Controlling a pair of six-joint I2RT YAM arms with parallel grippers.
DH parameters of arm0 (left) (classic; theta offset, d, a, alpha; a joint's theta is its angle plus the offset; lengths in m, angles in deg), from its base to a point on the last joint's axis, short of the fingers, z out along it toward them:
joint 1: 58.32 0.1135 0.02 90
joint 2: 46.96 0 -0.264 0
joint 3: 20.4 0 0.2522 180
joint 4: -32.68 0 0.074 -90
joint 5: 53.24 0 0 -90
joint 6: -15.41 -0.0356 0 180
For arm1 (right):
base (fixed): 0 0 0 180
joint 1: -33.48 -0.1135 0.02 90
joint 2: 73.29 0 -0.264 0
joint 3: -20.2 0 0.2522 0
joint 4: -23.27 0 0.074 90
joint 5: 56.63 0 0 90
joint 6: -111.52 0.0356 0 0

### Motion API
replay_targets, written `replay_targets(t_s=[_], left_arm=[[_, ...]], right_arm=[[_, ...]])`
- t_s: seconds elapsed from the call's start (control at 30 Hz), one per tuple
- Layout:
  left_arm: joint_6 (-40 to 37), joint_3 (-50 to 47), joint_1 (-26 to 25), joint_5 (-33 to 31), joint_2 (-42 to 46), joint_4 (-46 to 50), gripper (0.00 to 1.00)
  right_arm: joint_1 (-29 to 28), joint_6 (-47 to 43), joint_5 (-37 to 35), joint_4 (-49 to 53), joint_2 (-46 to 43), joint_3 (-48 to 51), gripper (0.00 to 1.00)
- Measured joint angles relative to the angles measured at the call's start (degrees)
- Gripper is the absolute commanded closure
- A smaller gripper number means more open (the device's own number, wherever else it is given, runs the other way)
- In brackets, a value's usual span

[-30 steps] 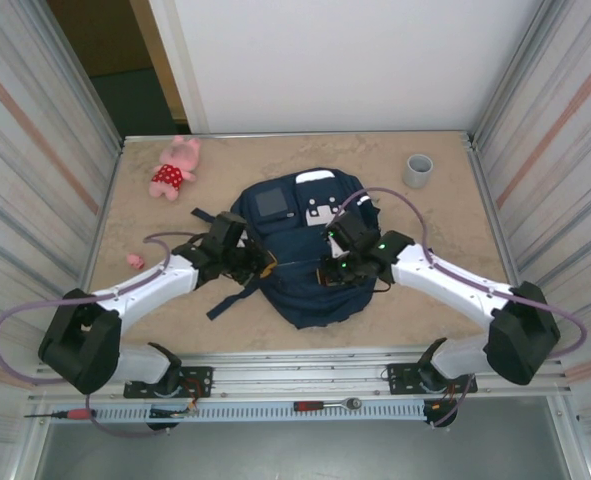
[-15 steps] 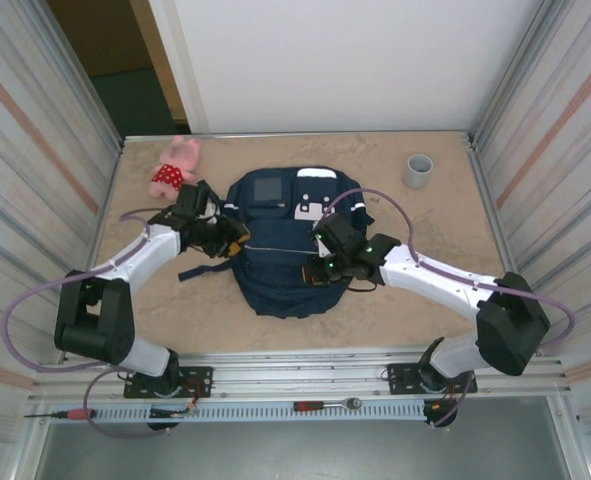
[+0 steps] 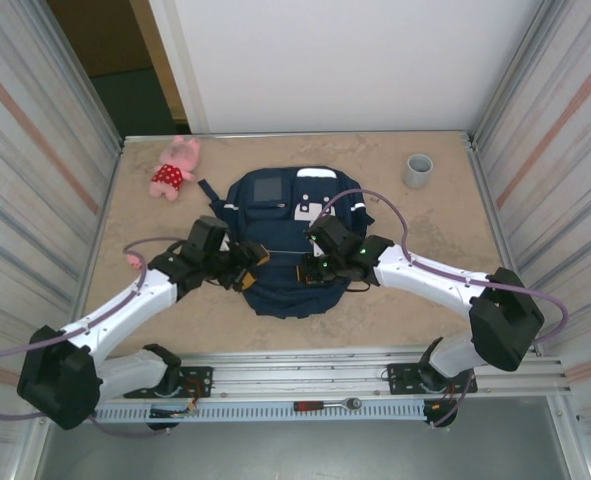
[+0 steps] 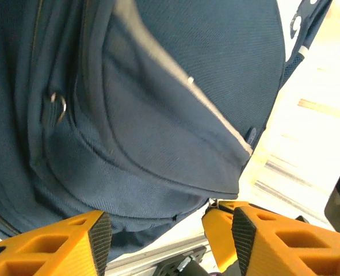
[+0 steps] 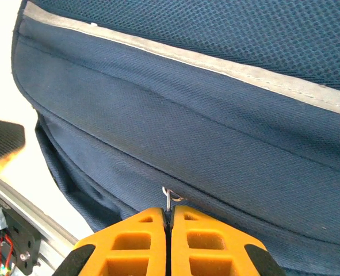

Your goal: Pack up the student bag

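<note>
Beige tabletop [image 3: 425, 230]; student bag [image 3: 280, 295] flat mid-table; right gripper [image 5: 168, 214] pinching the zipper pull [image 5: 168, 194], probably to unzip; left gripper [image 4: 167, 227] spread at bag's edge, holding nothing.

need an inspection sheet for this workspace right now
surface: beige table
job's things: student bag lies flat mid-table, grey panel up
clutter: pink plush toy far left; grey cup far right; small pink item at left edge
grippers: left gripper open at the bag's near edge, holding nothing; right gripper shut on zipper pull
cables: purple cables loop off both arms
surroundings: white back wall, ribbed metal side panels, ratchet on front rail
</note>
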Motion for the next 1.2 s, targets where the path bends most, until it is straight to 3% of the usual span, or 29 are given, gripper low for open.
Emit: replay_targets(t_s=[0.3,0.4,0.67,0.77,1.2], left_arm=[[10.4,-1.7,-6.0,-6.4,-6.7,-11.1,0.46],[11.6,-1.6,-6.3,-7.2,-9.2,-12.2,0.55],[11.2,-0.9,-4.0,-7.3,-11.9,-12.9,0.91],[9.5,0.1,-3.3,-7.2,-11.6,-12.3,0.98],[4.4,-2.6,1.7,-5.0,-4.3,-10.3,1.0]], right_arm=[[-0.4,0.0,0.0,-1.7,0.0,1.0,1.0],[-0.6,0.0,0.0,-2.1,-0.1,1.4,1.0],[-0.2,-0.2,0.0,-2.2,-0.1,1.6,1.0],[1.5,-0.7,0.7,-1.2,-0.8,1.6,1.0],[15.6,-8.1,4.2,8.7,-3.9,1.5,1.0]])
